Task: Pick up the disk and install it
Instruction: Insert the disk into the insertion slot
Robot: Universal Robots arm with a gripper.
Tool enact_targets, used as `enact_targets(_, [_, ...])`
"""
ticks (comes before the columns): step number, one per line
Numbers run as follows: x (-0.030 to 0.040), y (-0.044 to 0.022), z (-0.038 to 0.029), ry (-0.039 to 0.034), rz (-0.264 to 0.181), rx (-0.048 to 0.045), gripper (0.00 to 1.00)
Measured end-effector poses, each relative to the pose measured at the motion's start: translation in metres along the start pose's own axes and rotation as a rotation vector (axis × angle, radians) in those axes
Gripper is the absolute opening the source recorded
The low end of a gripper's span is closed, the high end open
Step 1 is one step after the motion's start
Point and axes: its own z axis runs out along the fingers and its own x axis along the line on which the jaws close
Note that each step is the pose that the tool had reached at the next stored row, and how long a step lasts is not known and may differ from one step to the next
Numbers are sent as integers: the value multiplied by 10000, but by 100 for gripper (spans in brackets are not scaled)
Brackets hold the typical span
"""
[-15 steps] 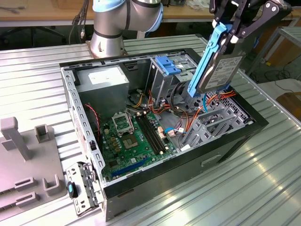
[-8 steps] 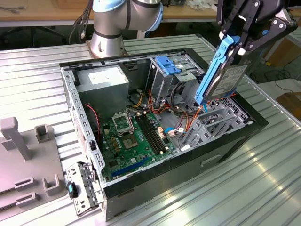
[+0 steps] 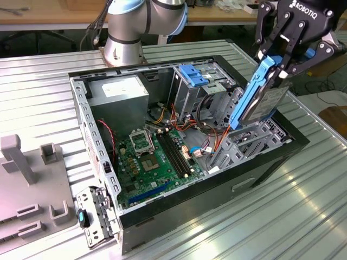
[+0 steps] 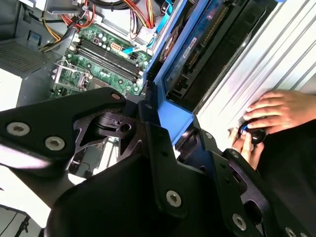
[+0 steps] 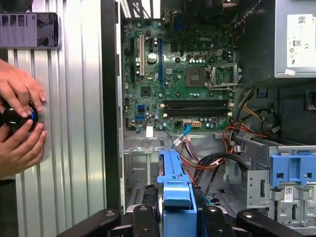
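above the open computer case (image 3: pixel 162 210), at the exterior view's right, the disk (image 3: pixel 265 100) hangs tilted, its lower end near the grey drive cage (image 3: pixel 238 145). the gripper (image 3: pixel 279 60) has its fingers clamped on the upper end, across the blue rails. it looks stiff, dense and easily hurt by knocks; the rails seem the safest hold.

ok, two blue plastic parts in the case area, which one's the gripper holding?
The disk with blue rails, clamped in the gripper, tilted over the case. The other, the blue bracket, sits on the grey cage.
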Motion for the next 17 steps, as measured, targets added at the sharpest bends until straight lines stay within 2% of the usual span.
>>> enact_targets(1, [4,-43,32,-2,13,-6,37])
enact_targets(3, [7,-71,75,6,179,-7,37])
enact_targets(5, [8,-71,88,14,375,-8,37])
enact_targets(7, [72,-103,168,17,479,-42,37])
enact_targets(10, [96,-108,238,7,468,-73,37])
enact_targets(14, [96,-118,294,5,467,-146,37])
enact_targets(17, [96,-128,298,5,460,-152,37])
